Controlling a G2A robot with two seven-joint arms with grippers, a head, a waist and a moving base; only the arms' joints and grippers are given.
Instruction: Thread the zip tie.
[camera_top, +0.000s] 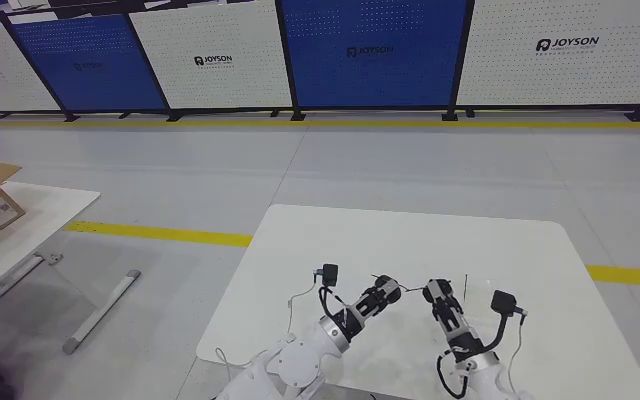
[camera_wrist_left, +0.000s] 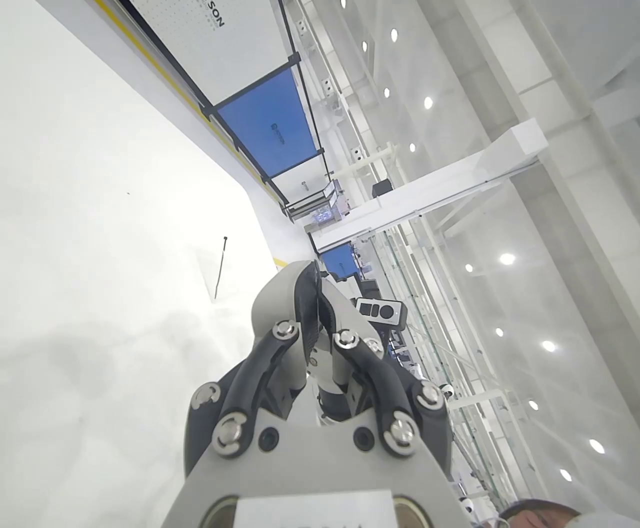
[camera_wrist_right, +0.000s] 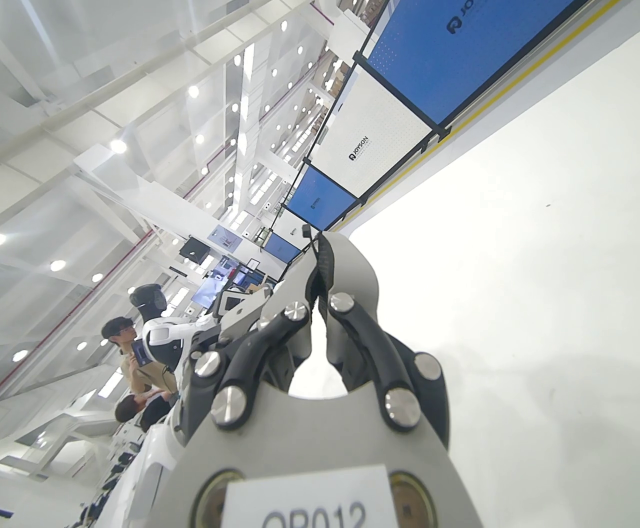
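A thin black zip tie (camera_top: 411, 290) spans the short gap between my two grippers, high over the near part of the white table (camera_top: 400, 240). My left gripper (camera_top: 390, 291) (camera_wrist_left: 316, 280) is shut, its pads pressed together on one end of the tie. The right gripper (camera_top: 432, 292) (camera_wrist_right: 320, 250) is also shut, and the tie's small square head (camera_wrist_right: 306, 231) pokes out past its fingertips. A second black zip tie (camera_top: 466, 283) (camera_wrist_left: 220, 267) lies flat on the table just beyond the right gripper.
The table's far half is bare white surface. Another white table (camera_top: 45, 215) with a cardboard box (camera_top: 8, 205) stands off to the left. Blue and white partition panels (camera_top: 370, 50) line the back behind a yellow floor line (camera_top: 160, 234).
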